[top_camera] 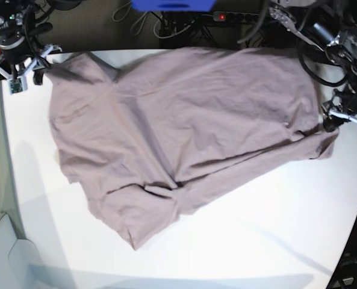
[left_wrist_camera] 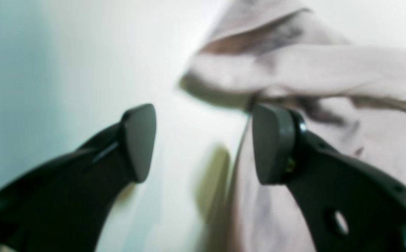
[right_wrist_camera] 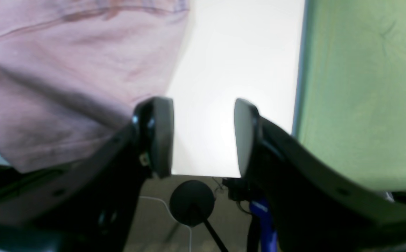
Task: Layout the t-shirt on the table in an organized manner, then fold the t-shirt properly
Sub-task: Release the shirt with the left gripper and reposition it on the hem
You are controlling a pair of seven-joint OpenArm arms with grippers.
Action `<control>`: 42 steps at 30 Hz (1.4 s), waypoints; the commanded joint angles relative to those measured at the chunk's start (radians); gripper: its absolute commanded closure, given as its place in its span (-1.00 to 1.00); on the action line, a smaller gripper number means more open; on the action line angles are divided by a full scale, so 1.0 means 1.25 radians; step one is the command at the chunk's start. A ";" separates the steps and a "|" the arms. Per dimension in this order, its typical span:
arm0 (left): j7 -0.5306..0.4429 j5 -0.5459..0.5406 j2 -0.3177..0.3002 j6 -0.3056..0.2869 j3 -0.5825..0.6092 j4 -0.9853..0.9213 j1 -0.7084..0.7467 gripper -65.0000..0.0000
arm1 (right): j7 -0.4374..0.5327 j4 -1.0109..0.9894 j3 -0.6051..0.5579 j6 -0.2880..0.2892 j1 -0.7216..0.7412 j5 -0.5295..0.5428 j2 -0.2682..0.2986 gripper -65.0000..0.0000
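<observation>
The mauve t-shirt (top_camera: 184, 126) lies spread and wrinkled across the white table (top_camera: 274, 223), with a fold bunched near its lower middle. My right gripper (top_camera: 26, 72) hovers at the table's far left corner, by a corner of the shirt. In the right wrist view it (right_wrist_camera: 203, 136) is open and empty, with the shirt (right_wrist_camera: 66, 70) to its left. My left gripper (top_camera: 335, 119) is at the shirt's right edge. In the blurred left wrist view it (left_wrist_camera: 206, 143) is open, one finger (left_wrist_camera: 272, 143) over the cloth (left_wrist_camera: 311, 70) and the other over bare table (left_wrist_camera: 66, 70).
A power strip (top_camera: 220, 16) with a red light, cables and a blue object (top_camera: 172, 5) lie behind the table's far edge. A green surface (right_wrist_camera: 360, 94) borders the table's side. A round black stand base (right_wrist_camera: 191, 203) sits on the floor below the edge.
</observation>
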 commanded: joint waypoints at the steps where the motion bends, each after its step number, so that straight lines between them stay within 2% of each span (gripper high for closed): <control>1: -0.025 -0.012 -0.017 -0.004 0.006 -0.006 -0.011 -0.29 | 0.017 0.012 0.005 -0.006 -0.003 0.006 0.009 0.12; 5: -0.063 -0.010 -0.026 -0.004 0.011 -0.048 -0.037 -0.28 | 0.017 0.008 0.004 -0.006 -0.004 0.005 0.009 0.12; 14: -0.069 -0.010 -0.059 -0.004 0.009 -0.161 -0.081 -0.28 | 0.017 -0.037 0.004 -0.006 -0.004 0.005 0.019 0.12; 18: -0.107 -0.010 -0.062 -0.004 0.011 -0.193 -0.081 -0.26 | 0.017 -0.037 0.005 -0.006 -0.003 0.005 0.026 0.12; 20: -0.115 -0.010 -0.064 -0.004 0.012 -0.209 -0.081 -0.11 | 0.017 -0.037 0.005 -0.006 -0.002 0.005 0.030 0.12; 25: -0.112 -0.017 -0.062 -0.004 0.011 -0.215 -0.081 0.67 | 0.017 -0.037 0.005 -0.006 0.000 0.005 0.038 0.12; 28: -0.107 -0.018 -0.060 -0.004 0.011 -0.206 -0.082 1.00 | 0.017 -0.039 0.005 -0.006 0.003 0.005 0.038 0.12; 31: -0.088 -0.019 -0.060 -0.004 0.008 -0.179 -0.095 0.98 | 0.017 -0.039 0.005 -0.006 0.004 0.005 0.038 0.12; 33: -0.036 -0.021 -0.058 -0.004 0.006 -0.129 -0.098 1.00 | 0.017 -0.039 0.005 -0.006 0.004 0.005 0.038 0.12; 36: 0.014 -0.082 -0.040 -0.004 0.006 -0.040 -0.098 1.00 | 0.017 -0.039 0.003 -0.006 0.004 0.005 0.038 0.12; 39: 0.041 -0.132 -0.026 -0.004 0.009 0.047 -0.104 1.00 | 0.017 -0.039 0.001 -0.006 0.006 0.005 0.038 0.12; 42: 0.049 -0.127 -0.015 -0.004 0.011 0.073 -0.165 1.00 | 0.017 -0.039 0.001 -0.006 0.006 0.005 0.038 0.12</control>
